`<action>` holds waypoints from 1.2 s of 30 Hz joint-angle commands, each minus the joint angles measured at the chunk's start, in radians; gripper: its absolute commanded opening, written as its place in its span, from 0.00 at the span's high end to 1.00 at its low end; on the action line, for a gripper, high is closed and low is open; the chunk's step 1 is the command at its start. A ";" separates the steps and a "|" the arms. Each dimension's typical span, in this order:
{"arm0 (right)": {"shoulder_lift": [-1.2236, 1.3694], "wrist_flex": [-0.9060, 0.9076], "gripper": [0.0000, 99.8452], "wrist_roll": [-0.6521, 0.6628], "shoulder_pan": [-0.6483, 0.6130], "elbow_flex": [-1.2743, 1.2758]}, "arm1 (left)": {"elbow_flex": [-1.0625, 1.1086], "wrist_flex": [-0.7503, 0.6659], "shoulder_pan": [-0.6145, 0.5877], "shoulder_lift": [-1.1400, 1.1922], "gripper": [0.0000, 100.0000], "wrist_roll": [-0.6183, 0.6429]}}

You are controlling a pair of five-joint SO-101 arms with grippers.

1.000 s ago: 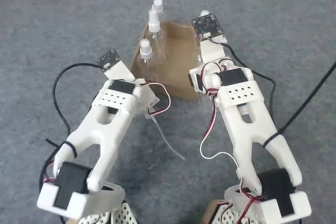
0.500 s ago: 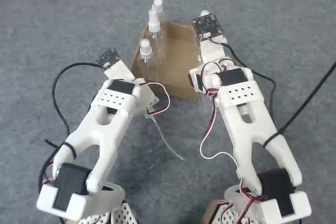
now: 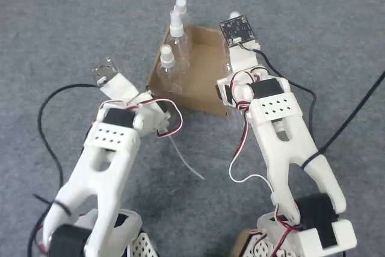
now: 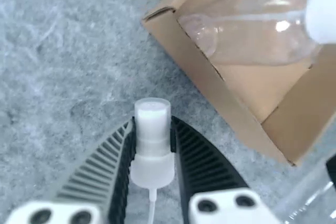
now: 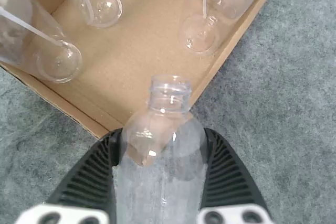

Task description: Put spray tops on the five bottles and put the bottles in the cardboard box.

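Note:
My left gripper (image 4: 152,129) is shut on a white spray top (image 4: 152,115), held upright over the grey mat just outside the cardboard box (image 4: 220,90). In the high view its thin dip tube (image 3: 184,159) trails down to the mat beside the left arm. My right gripper (image 5: 163,137) is shut on a clear bottle (image 5: 160,177) whose neck (image 5: 169,93) is bare and open. That bottle stands at the box's (image 5: 142,56) near edge. Several clear bottles stand in the box (image 3: 198,82), and four of them show white spray tops (image 3: 168,57) in the high view.
Grey mat (image 3: 72,40) lies all around the box, with open room to its left and right. Black cables (image 3: 51,103) loop near the left arm and another (image 3: 355,112) runs off to the right. A white wire (image 3: 252,179) hangs beside the right arm.
The left arm has drawn back and to the left, away from the box, carrying the spray top. Its dip tube shifted with it. The right arm and its bottle kept still.

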 commanded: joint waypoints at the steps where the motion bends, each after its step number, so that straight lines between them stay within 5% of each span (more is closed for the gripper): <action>1: -0.077 -0.012 0.99 -0.006 0.005 -0.043 | 0.019 -0.032 -0.006 -0.141 0.99 -0.012; 21: -0.084 0.012 0.99 -0.011 -0.031 -0.043 | 0.216 -0.141 -0.127 -0.508 0.99 -0.009; 36: -0.351 -0.125 0.99 -0.008 -0.047 0.189 | 0.234 -0.143 -0.195 -0.594 0.99 -0.008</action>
